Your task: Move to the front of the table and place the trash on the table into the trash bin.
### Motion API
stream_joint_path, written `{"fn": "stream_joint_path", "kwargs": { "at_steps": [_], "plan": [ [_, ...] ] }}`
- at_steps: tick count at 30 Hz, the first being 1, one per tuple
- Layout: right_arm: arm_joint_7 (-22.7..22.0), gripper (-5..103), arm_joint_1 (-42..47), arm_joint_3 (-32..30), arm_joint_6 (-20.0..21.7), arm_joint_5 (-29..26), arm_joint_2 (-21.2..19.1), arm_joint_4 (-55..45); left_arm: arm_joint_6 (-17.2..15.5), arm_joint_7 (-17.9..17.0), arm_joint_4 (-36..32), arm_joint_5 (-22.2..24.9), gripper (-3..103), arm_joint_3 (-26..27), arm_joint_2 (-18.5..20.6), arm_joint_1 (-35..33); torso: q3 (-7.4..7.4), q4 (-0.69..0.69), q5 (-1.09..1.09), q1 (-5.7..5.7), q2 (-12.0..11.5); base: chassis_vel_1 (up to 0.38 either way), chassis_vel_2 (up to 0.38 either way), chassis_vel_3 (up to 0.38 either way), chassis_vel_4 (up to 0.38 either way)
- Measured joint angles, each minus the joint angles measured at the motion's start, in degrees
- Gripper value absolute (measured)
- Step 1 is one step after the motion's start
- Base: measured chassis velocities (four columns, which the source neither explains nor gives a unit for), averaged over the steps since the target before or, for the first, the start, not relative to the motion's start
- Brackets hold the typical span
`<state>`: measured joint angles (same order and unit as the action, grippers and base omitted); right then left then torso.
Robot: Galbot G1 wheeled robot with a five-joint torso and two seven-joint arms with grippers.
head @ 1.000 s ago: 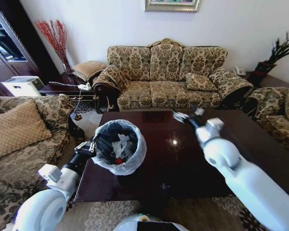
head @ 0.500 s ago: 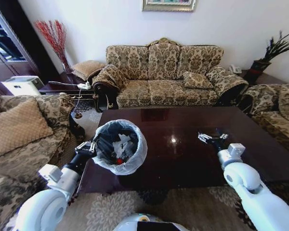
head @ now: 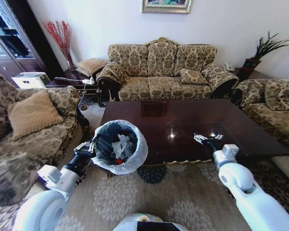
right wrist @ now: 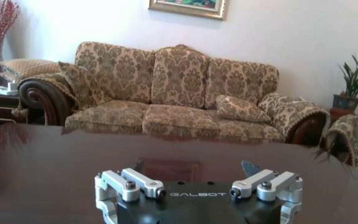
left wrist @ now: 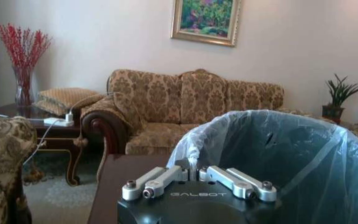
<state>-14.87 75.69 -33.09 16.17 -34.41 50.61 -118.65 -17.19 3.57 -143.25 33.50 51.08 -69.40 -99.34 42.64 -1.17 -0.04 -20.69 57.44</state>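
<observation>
From the head camera, the dark glossy reddish-brown wooden table point(head: 183, 126) looks bare of trash; crumpled white paper wads point(head: 121, 145) already lie in the small round bag-lined trash bin point(head: 135, 159), at seven o'clock off the table.

At the left wrist, the left gripper point(left wrist: 196, 179) is clenched on the bin's bag rim.

At the right wrist, the right gripper point(right wrist: 199, 189) hangs spread and empty over the table. The job seems essentially finished.

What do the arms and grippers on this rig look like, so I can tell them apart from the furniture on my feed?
Both arms have rounded glossy white shells ending in black wrist sections. The left gripper and right gripper each have a black body lettered GALBOT and silver metal finger links with round bolts.
</observation>
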Motion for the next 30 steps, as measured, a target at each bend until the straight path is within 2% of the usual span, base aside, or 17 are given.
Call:
{"fn": "stream_joint_path", "kwargs": {
  "at_steps": [17, 20, 22, 24, 25, 28, 30],
  "plan": [
    [0.09, 100, 0.38, 1.99, -0.83, 1.76, 1.57, -0.14, 0.20, -1.78, 0.01, -0.49, 3, -0.16, -1.39, 0.19, -0.01, 0.01, 0.03, 0.03, 0.01, 0.256, -0.254, -0.254, 0.248],
    [0.07, 100, -0.13, 2.64, -1.35, 2.15, 1.97, 0.11, 0.20, -1.97, 0.00, -4.31, 3, -0.17, -2.39, 0.20, -0.02, 0.01, -0.02, 0.04, 0.02, 0.072, -0.086, -0.062, 0.076],
    [0.07, 100, -0.18, 2.68, -1.37, 2.20, 2.01, 0.14, 0.20, -1.97, 0.01, -4.90, 3, -0.18, -2.54, 0.20, -0.02, 0.01, -0.02, 0.04, 0.02, 0.023, -0.032, -0.013, 0.022],
    [-0.01, 100, -0.38, 2.70, -1.43, 2.48, 2.22, 0.36, 0.20, -1.96, 0.01, -9.27, 3, -0.30, -3.69, 0.28, 0.02, 0.01, 0.01, -0.04, -0.01, 0.000, 0.000, 0.000, 0.000],
    [-0.01, 100, -0.38, 2.70, -1.43, 2.48, 2.22, 0.36, 0.20, -1.96, 0.01, -9.27, 3, -0.30, -3.69, 0.28, 0.02, 0.01, 0.01, -0.04, -0.01, 0.000, 0.000, 0.000, 0.000],
    [-0.44, 100, -0.34, 2.22, -1.44, 2.77, 2.80, 0.49, -0.16, -3.00, 0.01, -13.13, 3, -0.91, -5.60, 0.12, 0.03, 0.01, 0.01, -0.08, -0.02, -0.025, 0.046, 0.080, -0.003],
    [-0.48, 100, -0.35, 2.21, -1.44, 2.83, 2.92, 0.51, -0.24, -3.31, 0.01, -13.52, 3, -1.00, -5.91, -0.02, 0.03, 0.00, 0.02, -0.07, -0.02, 0.000, 0.000, 0.000, 0.000]
  ]
}}
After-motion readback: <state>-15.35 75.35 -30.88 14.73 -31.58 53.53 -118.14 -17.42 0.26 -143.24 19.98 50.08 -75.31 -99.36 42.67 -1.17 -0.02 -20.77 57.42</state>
